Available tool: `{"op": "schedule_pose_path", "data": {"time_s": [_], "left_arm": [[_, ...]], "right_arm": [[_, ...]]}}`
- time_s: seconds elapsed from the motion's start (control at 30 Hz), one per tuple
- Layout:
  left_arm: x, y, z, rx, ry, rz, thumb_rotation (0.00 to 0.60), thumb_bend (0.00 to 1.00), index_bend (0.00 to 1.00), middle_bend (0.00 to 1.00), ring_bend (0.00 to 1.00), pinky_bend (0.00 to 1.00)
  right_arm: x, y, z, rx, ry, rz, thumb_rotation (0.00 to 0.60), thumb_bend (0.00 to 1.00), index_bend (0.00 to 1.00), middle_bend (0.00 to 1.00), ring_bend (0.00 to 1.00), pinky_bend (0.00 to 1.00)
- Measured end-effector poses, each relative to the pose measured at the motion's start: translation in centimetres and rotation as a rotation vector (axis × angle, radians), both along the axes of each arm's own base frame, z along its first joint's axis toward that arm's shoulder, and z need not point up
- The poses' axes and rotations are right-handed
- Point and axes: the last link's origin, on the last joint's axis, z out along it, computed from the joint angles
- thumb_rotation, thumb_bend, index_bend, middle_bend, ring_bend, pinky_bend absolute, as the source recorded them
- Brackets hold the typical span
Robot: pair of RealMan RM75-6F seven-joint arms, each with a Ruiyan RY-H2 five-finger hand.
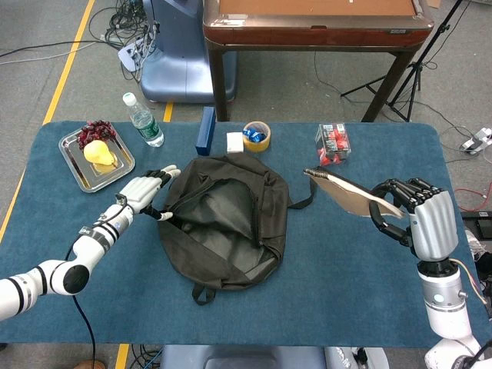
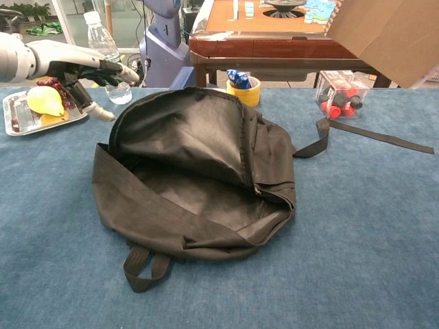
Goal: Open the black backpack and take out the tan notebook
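lab | yellow floor tape (image 1: 68, 63) | loose cables (image 1: 123, 31) | tripod (image 1: 415, 73) | blue-clothed table (image 1: 323, 261)

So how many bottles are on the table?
1: a clear water bottle stands at the table's far left, beside the metal tray. The small box right of the backpack holds items I can't identify.
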Motion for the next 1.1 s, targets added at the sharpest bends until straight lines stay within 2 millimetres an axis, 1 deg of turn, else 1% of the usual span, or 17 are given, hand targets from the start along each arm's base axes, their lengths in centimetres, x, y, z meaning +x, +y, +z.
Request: {"op": "schedule_pose_path", "data": {"time_s": [0.03, 0.1, 0.17, 0.23, 0.3, 0.4, 0.47, 0.53, 0.63, 0.73, 0.83, 1.0, 1.1], "left_arm": [[0.1, 0.3, -0.1, -0.007, -0.009, 0.01, 0.346, 0.2, 0.0, 0.0, 0.0, 0.01], [0.5, 0.9, -0.4, -0.03, -0.035, 0.036, 0.272, 0.19, 0.01, 0.0, 0.0, 0.01], [0.8, 1.5, -0.9, -0.057, -0.058, 0.063, 0.227, 0.17, 0.04, 0.0, 0.0, 0.01], [1.0, 2.0, -1.5, -0.081, -0.071, 0.083, 0.209, 0.17, 0.06, 0.01, 0.0, 0.01], [1.4, 2.5, -2.3, -0.1, -0.087, 0.101, 0.207, 0.17, 0.09, 0.04, 0.0, 0.01], [1.7, 2.7, -3.4, -0.127, -0.118, 0.13, 0.208, 0.17, 0.15, 0.14, 0.04, 0.01], [1.9, 2.6, -3.9, -0.15, -0.137, 0.147, 0.21, 0.17, 0.21, 0.22, 0.09, 0.01], [2.1, 2.5, -4.1, -0.16, -0.15, 0.151, 0.213, 0.17, 0.29, 0.32, 0.17, 0.01], [2.1, 2.1, -4.1, -0.17, -0.161, 0.147, 0.217, 0.17, 0.36, 0.41, 0.24, 0.01], [1.8, 1.6, -3.5, -0.175, -0.172, 0.146, 0.22, 0.17, 0.39, 0.44, 0.26, 0.01], [1.4, 1.0, -2.5, -0.177, -0.182, 0.15, 0.219, 0.17, 0.4, 0.45, 0.26, 0.01], [0.2, -0.6, -0.7, -0.206, -0.174, 0.163, 0.216, 0.17, 0.4, 0.45, 0.27, 0.01], [-0.8, -1.8, 0.2, -0.226, -0.153, 0.171, 0.212, 0.17, 0.41, 0.48, 0.3, 0.01]], "right_arm": [[0.0, 0.0, 0.0, -0.004, -0.001, -0.002, 0.6, 0.61, 1.0, 0.74, 0.71, 0.64], [-0.1, -0.1, 0.1, -0.014, 0.002, -0.008, 0.6, 0.61, 1.0, 0.74, 0.71, 0.64], [-0.3, -0.1, 0.2, -0.026, 0.004, -0.015, 0.6, 0.61, 1.0, 0.74, 0.71, 0.64], [-0.4, -0.2, 0.3, -0.032, 0.006, -0.021, 0.6, 0.61, 1.0, 0.74, 0.71, 0.64], [-0.5, -0.2, 0.3, -0.039, 0.014, -0.027, 0.6, 0.61, 1.0, 0.74, 0.71, 0.64], [-0.7, -0.3, 0.3, -0.044, 0.017, -0.033, 0.6, 0.61, 1.0, 0.74, 0.71, 0.64], [-0.9, -0.3, 0.3, -0.049, 0.019, -0.037, 0.6, 0.61, 1.0, 0.74, 0.71, 0.64], [-1.0, -0.4, 0.4, -0.053, 0.019, -0.042, 0.6, 0.61, 1.0, 0.74, 0.71, 0.64], [-1.2, -0.5, 0.5, -0.054, 0.021, -0.049, 0.6, 0.61, 1.0, 0.74, 0.71, 0.64], [-1.3, -0.6, 0.5, -0.054, 0.023, -0.058, 0.6, 0.61, 1.0, 0.74, 0.71, 0.64], [-1.3, -0.8, 0.4, -0.052, 0.024, -0.062, 0.6, 0.61, 1.0, 0.74, 0.71, 0.64], [-1.1, -1.0, 0.1, -0.044, 0.029, -0.061, 0.6, 0.61, 1.0, 0.74, 0.71, 0.64], [-0.9, -1.2, -0.2, -0.035, 0.036, -0.059, 0.6, 0.61, 1.0, 0.74, 0.71, 0.64]]}}
